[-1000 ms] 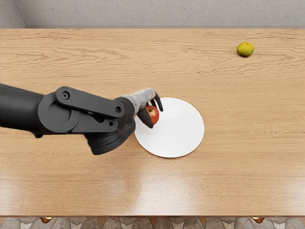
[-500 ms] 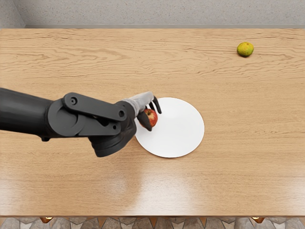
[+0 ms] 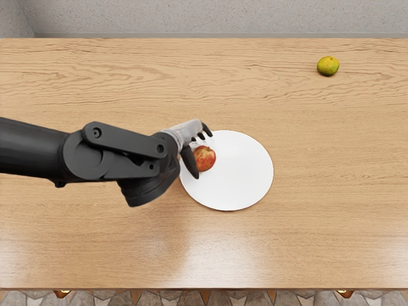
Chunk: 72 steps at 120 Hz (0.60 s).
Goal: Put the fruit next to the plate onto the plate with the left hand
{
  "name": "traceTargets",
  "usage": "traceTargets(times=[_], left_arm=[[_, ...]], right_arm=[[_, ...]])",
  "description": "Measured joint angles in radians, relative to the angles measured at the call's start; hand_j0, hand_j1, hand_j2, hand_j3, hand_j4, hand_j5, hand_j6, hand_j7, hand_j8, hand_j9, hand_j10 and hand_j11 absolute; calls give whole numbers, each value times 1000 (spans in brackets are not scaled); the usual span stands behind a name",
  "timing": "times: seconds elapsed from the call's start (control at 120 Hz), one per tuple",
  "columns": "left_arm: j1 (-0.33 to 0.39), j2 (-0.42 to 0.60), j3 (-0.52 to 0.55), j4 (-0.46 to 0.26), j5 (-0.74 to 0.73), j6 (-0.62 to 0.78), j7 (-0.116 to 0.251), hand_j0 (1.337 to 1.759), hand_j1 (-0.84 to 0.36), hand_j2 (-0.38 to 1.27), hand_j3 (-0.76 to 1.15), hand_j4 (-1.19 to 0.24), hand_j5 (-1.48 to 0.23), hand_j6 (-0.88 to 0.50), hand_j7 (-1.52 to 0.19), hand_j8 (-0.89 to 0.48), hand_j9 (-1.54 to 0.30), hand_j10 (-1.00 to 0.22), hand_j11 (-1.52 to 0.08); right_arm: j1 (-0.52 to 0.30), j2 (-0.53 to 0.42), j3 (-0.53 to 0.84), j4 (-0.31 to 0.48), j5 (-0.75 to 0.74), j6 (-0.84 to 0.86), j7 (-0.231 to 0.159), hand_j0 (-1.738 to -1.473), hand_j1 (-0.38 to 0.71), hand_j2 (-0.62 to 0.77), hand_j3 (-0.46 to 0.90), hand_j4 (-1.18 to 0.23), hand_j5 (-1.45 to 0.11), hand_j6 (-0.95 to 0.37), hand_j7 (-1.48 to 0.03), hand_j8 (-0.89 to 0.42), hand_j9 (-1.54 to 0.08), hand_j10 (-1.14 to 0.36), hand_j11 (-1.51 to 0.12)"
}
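In the head view, the red apple [image 3: 205, 158] sits on the left part of the white plate [image 3: 242, 172], mid-frame. The left hand [image 3: 185, 141] hangs beside it with fingers spread, gripping nothing, and its thumb close against the apple. If the hand drew back carelessly, that thumb could roll the apple off the rim.

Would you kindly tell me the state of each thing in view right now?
Apple: lying on the plate's left part, ungrasped.
Plate: flat on the table, holding the apple.
Left hand: fingers open beside the apple.
Green fruit: resting at the far right, alone.
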Motion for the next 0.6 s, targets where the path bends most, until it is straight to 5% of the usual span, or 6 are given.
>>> traceTargets(times=[0.333,0.6], left_arm=[[-54,314,-76,-4,-16,-35,8,1658,279,15,0,-60,-79,-58,-79,-58,-78,-61,-78],[-48,659,-232,-6,-19,-593,8,1658,330,5,0,-18,-22,-18,-22,-18,-22,-18,-22]], right_arm=[[0,0,0,0,0,0,0,-1658,-324,-4,0,-20,-26,-20,-26,-20,-26,-20,-26],[0,0,0,0,0,0,0,-1658,-324,-4,0,-20,-26,-20,-26,-20,-26,-20,-26]])
